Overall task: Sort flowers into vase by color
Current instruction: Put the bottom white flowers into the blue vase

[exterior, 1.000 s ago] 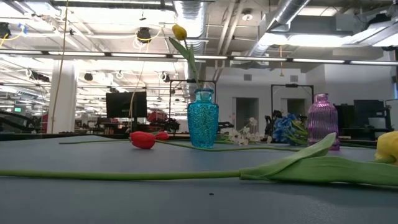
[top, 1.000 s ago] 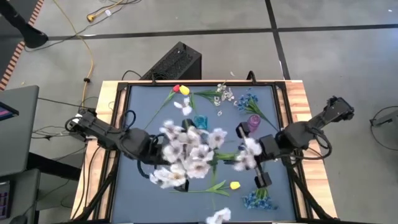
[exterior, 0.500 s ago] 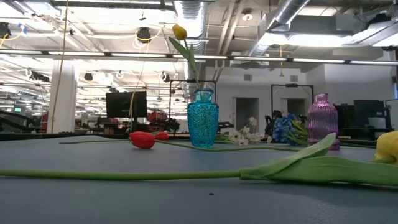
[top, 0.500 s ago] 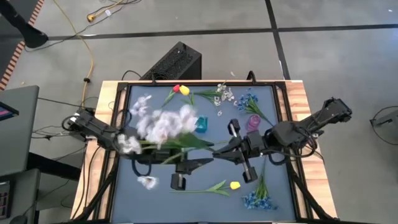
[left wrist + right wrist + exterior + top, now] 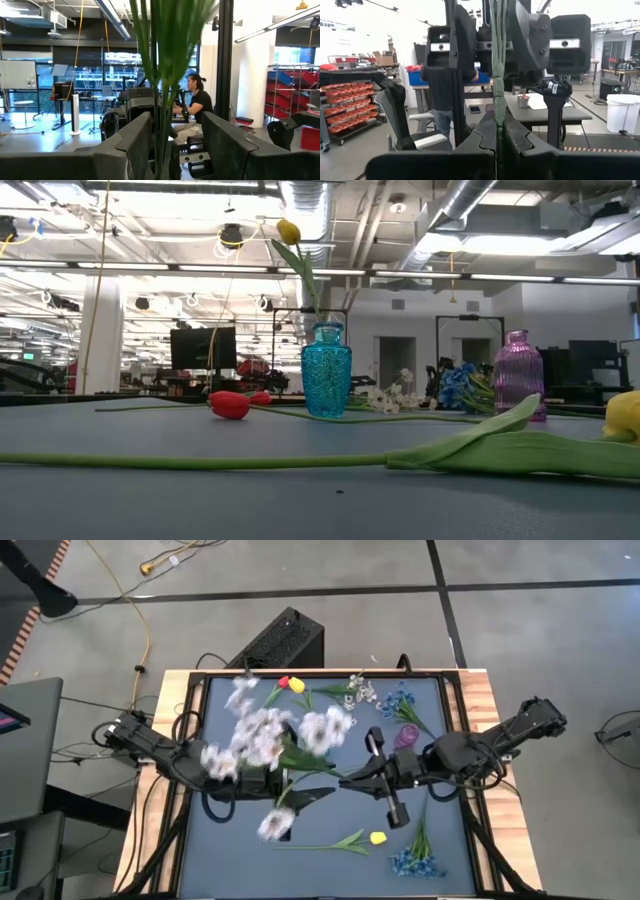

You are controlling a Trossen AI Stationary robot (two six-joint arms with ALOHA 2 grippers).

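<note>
At mid-frame in the high view, the right pincer (image 5: 345, 780) is clenched on the stems of the white spray (image 5: 270, 740), while the left pincer (image 5: 310, 792) stands released around those stems. Little looks done: one yellow tulip (image 5: 289, 231) stands in the blue vase (image 5: 326, 370). The purple vase (image 5: 518, 372) shows nothing inside, and a red tulip (image 5: 229, 404), blue sprays (image 5: 418, 858) and another yellow tulip (image 5: 377, 837) lie on the worktop (image 5: 230, 850).
</note>
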